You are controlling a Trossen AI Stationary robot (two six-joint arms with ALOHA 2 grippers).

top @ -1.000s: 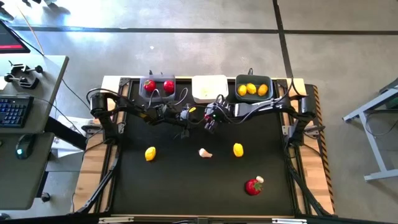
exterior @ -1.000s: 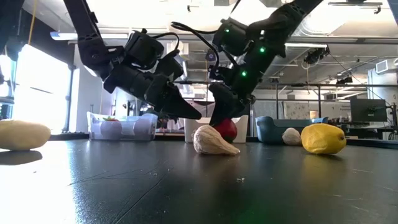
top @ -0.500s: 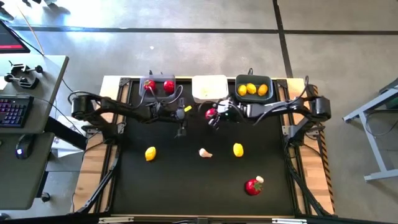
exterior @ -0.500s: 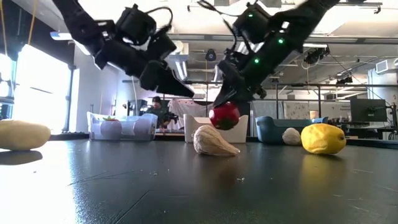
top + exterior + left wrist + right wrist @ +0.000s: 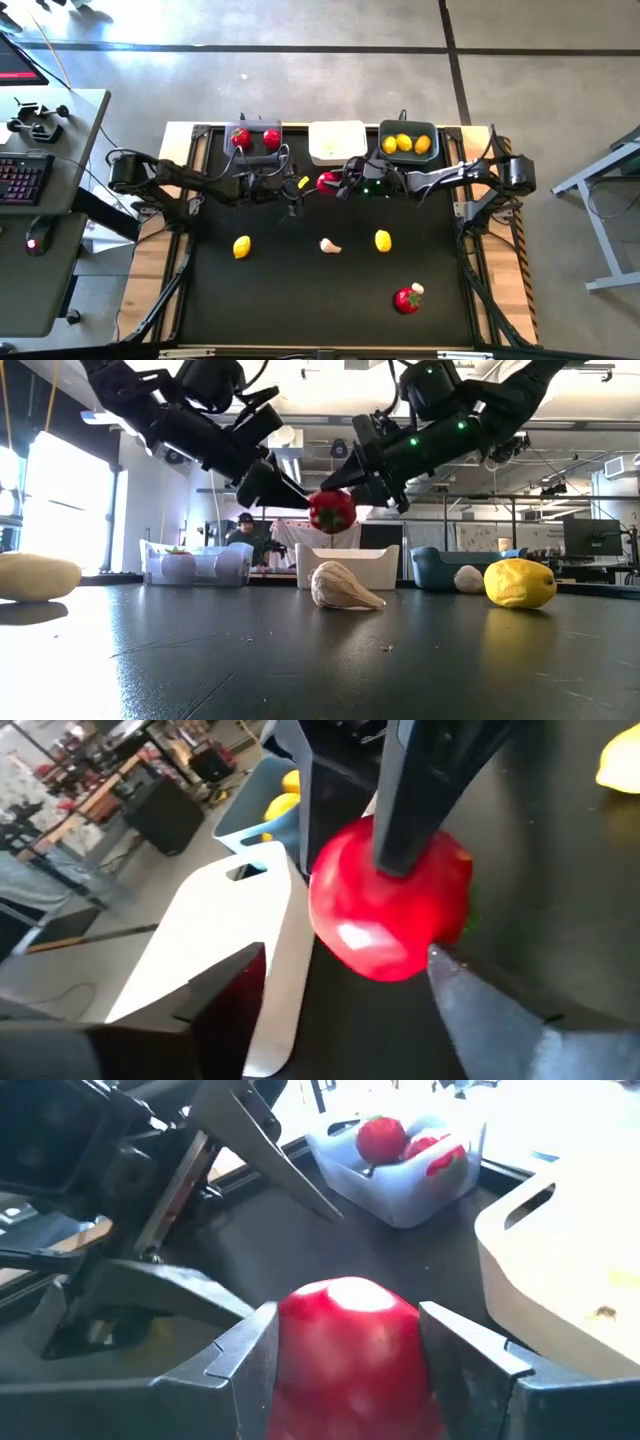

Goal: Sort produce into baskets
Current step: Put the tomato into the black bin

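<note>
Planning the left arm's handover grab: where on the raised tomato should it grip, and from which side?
Grip the tomato across its bare round middle, coming from the left gripper side. The right gripper already clamps two opposite flanks, so only the crosswise faces are free.

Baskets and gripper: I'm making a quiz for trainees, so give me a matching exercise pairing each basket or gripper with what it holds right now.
Column 1:
1. grey basket
2. white basket
3. dark teal-green basket
4. right gripper

Column 2:
a. three lemons
b. one tomato, held off the table
c. two tomatoes
d. garlic

Pairs: 1-c, 2-d, 3-a, 4-b
</note>
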